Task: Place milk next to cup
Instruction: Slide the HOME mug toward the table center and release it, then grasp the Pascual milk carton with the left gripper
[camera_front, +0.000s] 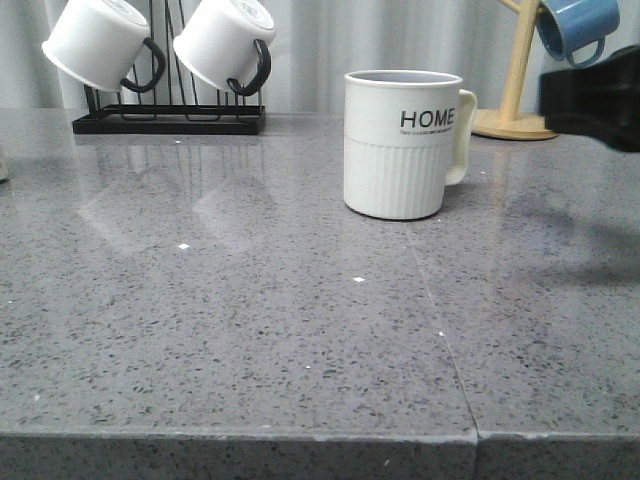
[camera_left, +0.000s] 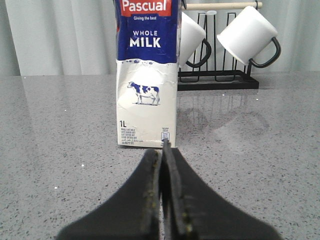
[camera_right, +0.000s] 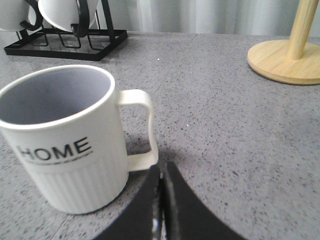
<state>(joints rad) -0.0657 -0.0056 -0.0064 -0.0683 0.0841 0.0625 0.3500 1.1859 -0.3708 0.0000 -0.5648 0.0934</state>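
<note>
The grey stone table (camera_front: 250, 330) takes up nearly everything in front of me, and on it the job looks barely begun. The milk (camera_left: 146, 75) stands upright on the table facing the left gripper (camera_left: 162, 155), and nothing is holding it. Only a sliver of its bottom corner shows at the left edge of the front view, so I judge it sits well apart from the cup (camera_front: 400, 145), somewhere off to the left. Everything is left to do: grasp the carton, carry it across and set it down beside the cup.

The cup stands upright toward the back of the table, its handle pointing to the robot's right. From the right wrist view I can see straight into it, and it is empty. The right gripper (camera_right: 162, 175) hovers near the handle, jaws pressed together with nothing between them. The left gripper's jaws are likewise clenched on nothing, with the tips pointing at the foot of the carton, just short of it.

Behind, a black wire rack (camera_front: 168, 118) holds two white mugs (camera_front: 100, 42) tipped mouth-down on its pegs. A wooden mug tree (camera_front: 520, 90) at the back right carries a blue mug (camera_front: 575, 25). Whether the carton is full or empty I cannot tell; its top is cut off by the frame.
</note>
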